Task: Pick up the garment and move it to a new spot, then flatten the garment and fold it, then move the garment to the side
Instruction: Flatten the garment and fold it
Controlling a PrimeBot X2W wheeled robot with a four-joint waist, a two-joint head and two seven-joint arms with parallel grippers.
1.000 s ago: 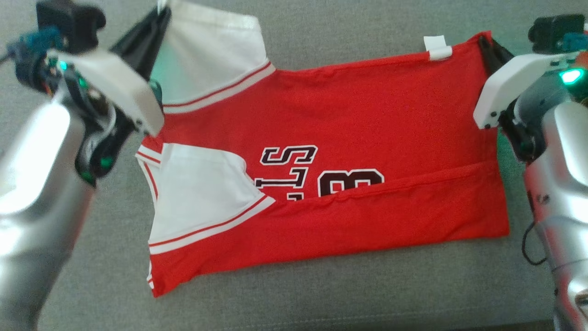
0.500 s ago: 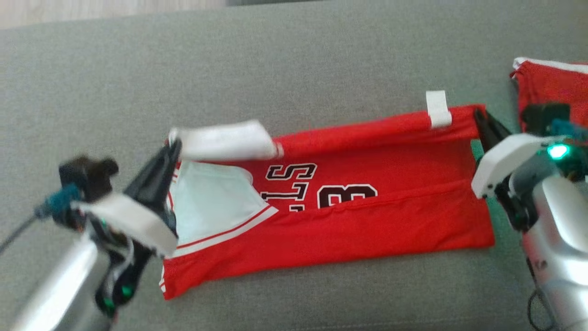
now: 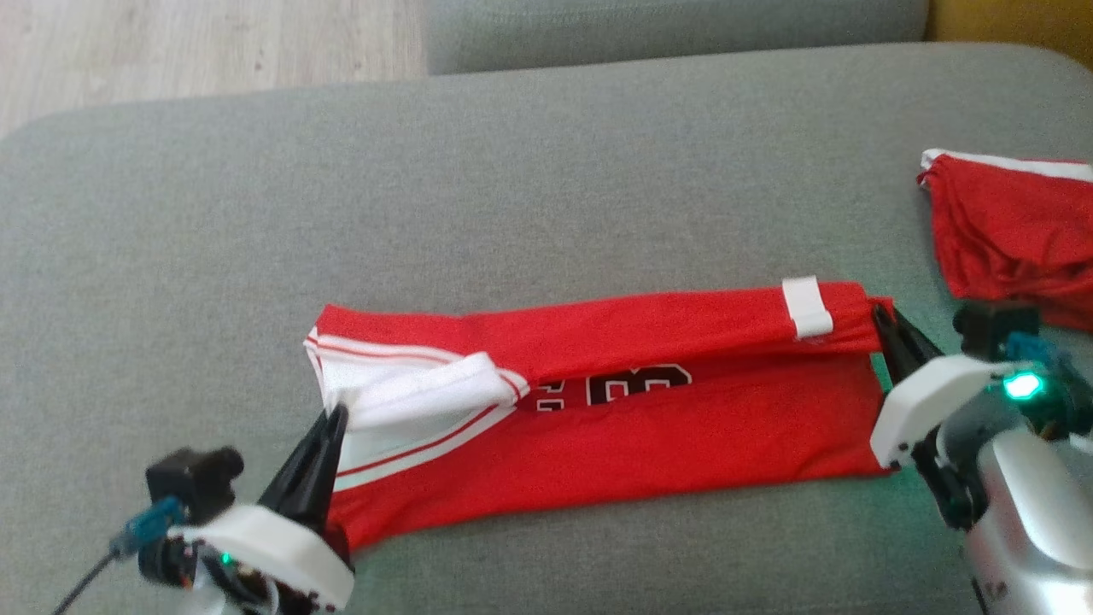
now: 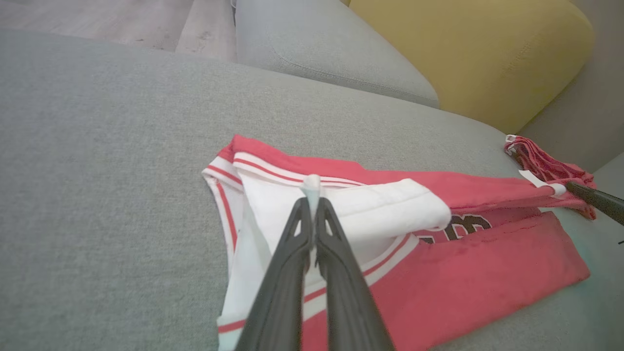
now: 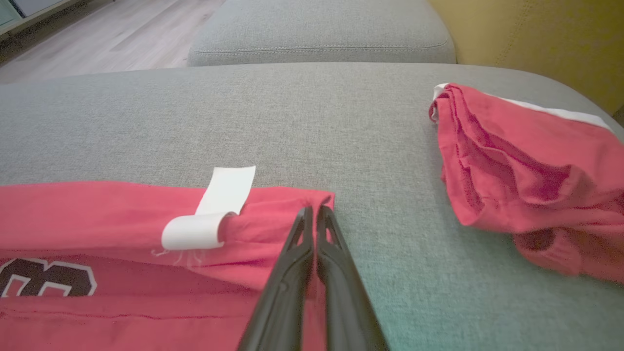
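We have the garment (image 3: 683,436) half folded; left tool (image 3: 337,417) and right tool (image 3: 879,313) each clench one end of it; sideways move remains

left tool (image 3: 336,417): black tapered fingers (image 3: 309,474), white housing (image 3: 265,547), teal cable (image 3: 147,524) | right tool (image 3: 879,312): black fingers, white housing, green light (image 3: 1020,386), silver forearm (image 3: 1033,530)

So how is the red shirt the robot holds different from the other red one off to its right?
The jersey lies stretched long, partly folded; the other garment sits crumpled. The left tool and right tool pinch the jersey's ends; the other garment lies untouched. The jersey shows dark print; the other garment none. Both are red with white trim, on the grey cushion.
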